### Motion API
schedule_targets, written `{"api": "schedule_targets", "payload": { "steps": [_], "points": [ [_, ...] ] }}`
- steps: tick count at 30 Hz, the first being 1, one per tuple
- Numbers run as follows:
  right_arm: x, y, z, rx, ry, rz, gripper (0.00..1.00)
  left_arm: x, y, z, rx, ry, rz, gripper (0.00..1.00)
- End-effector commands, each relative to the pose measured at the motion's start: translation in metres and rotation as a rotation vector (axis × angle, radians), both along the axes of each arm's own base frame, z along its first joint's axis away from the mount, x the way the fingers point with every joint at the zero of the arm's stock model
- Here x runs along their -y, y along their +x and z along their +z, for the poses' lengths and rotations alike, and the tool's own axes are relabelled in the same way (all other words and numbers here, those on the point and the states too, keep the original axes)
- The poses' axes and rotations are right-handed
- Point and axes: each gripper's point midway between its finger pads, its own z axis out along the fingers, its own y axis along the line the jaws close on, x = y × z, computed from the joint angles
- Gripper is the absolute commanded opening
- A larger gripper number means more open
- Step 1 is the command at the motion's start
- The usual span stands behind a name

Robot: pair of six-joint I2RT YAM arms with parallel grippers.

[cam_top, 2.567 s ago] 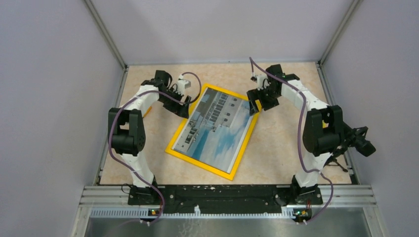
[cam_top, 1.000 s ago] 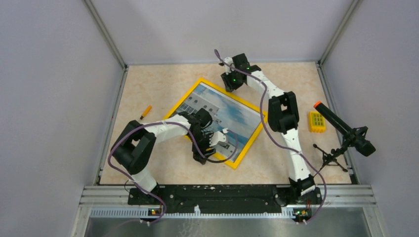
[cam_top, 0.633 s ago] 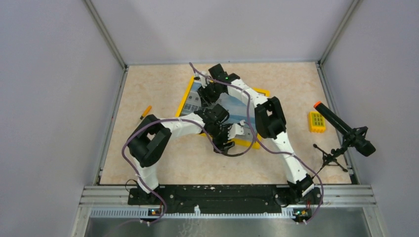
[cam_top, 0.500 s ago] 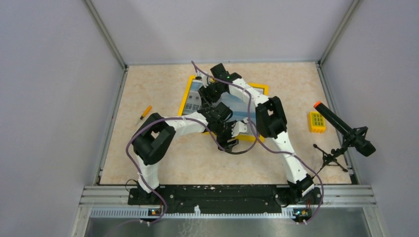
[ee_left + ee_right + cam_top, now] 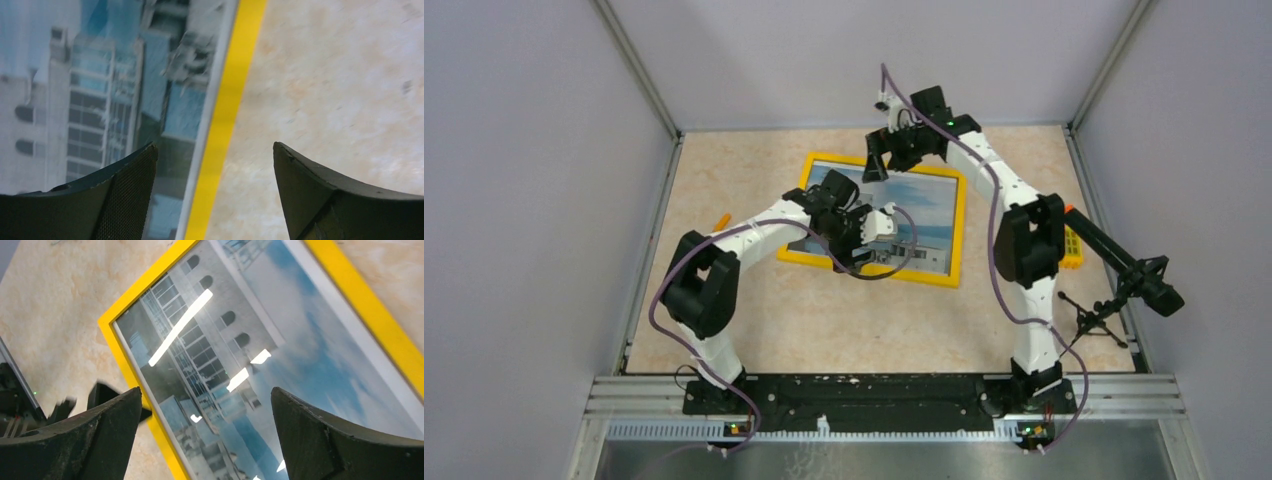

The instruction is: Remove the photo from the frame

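Note:
The frame point(image 5: 924, 278) lies flat, front up, at the table's middle, with the photo point(image 5: 924, 215) of a white building and blue sky inside it. My left gripper point(image 5: 856, 252) is open and empty, low over the frame's near left part. In the left wrist view its jaws point(image 5: 215, 150) straddle the yellow border point(image 5: 225, 125), with the photo point(image 5: 75, 75) to the left. My right gripper point(image 5: 876, 168) is open and empty above the frame's far edge. In the right wrist view point(image 5: 207, 395) it looks down on the photo point(image 5: 280, 355) and the border point(image 5: 125, 355).
A small yellow block point(image 5: 1074, 245) sits at the right, partly hidden behind my right arm. A black telescope with an orange tip point(image 5: 1124, 270) stands on a small tripod beside it. An orange-handled screwdriver point(image 5: 721, 221) lies left of the frame.
The frame has turned from a diagonal lie to nearly square with the table. My right gripper has swung back to the far edge. My left gripper has moved over the frame's near part.

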Motion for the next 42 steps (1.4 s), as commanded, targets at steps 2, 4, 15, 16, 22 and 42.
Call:
{"api": "schedule_targets", "payload": {
  "steps": [2,4,15,16,22,42],
  "points": [
    [0.051,-0.007,0.033,0.029,-0.015,-0.121,0.99,-0.037,0.038,-0.011,0.089,0.158,0.025,0.87],
    [0.068,-0.013,0.029,0.009,-0.031,-0.152,0.99,-0.041,0.043,-0.018,0.107,0.191,0.017,0.87],
    [0.136,-0.055,-0.014,-0.139,-0.12,-0.268,0.99,-0.066,-0.001,-0.055,-0.029,0.31,-0.043,0.6],
    [0.141,-0.056,-0.015,-0.146,-0.123,-0.274,0.99,-0.067,-0.01,-0.057,-0.044,0.317,-0.051,0.56],
    [0.156,-0.06,-0.021,-0.171,-0.129,-0.294,0.98,-0.079,-0.073,-0.074,-0.101,0.4,-0.093,0.45],
    [0.179,-0.074,-0.025,-0.225,-0.146,-0.438,0.98,0.001,-0.03,-0.066,0.133,0.343,0.001,0.67]
  ]
}}
